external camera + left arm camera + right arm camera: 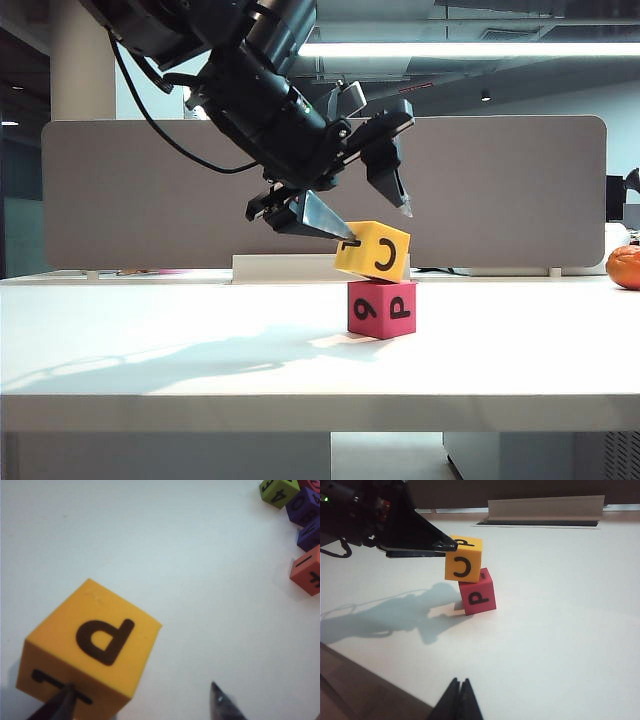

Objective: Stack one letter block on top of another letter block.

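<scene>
Exterior view: yellow block point(373, 250) tilted atop pink block point(382, 308) — left end effector point(378, 222) spread; right end effector point(456, 700) closed.

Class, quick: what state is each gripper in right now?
Left gripper: open, one fingertip touching the yellow block.
Right gripper: shut, holding nothing.

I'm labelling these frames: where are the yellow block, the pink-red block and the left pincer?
yellow block point(378, 252): exterior view, on its "C" face.
pink-red block point(384, 309): exterior view, on its front corner edge.
left pincer point(378, 223): exterior view, midway between its open fingertips.
</scene>
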You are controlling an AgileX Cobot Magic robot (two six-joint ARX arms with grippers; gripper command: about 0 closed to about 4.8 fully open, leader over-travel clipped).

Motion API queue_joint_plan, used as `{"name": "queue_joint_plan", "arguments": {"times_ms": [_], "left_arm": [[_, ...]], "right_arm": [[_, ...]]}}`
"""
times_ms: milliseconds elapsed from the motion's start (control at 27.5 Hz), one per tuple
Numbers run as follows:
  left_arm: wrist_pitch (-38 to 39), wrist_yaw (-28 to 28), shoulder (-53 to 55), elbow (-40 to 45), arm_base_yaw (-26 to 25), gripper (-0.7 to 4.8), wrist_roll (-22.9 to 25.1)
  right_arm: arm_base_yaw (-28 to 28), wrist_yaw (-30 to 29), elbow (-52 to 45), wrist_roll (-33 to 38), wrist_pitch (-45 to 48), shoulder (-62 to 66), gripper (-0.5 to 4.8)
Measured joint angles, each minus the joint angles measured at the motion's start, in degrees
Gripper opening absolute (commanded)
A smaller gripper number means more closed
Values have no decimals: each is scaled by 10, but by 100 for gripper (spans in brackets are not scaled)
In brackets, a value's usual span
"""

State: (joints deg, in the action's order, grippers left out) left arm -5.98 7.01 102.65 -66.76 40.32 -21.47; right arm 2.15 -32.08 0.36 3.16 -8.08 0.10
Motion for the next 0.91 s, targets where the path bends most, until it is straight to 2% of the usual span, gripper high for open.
{"name": "queue_joint_plan", "arguments": {"times_ms": [909], "left_arm": [[56, 5, -7, 0, 0, 336, 11]], "right_arm": [[0, 0, 0, 0, 0, 0, -6]]}}
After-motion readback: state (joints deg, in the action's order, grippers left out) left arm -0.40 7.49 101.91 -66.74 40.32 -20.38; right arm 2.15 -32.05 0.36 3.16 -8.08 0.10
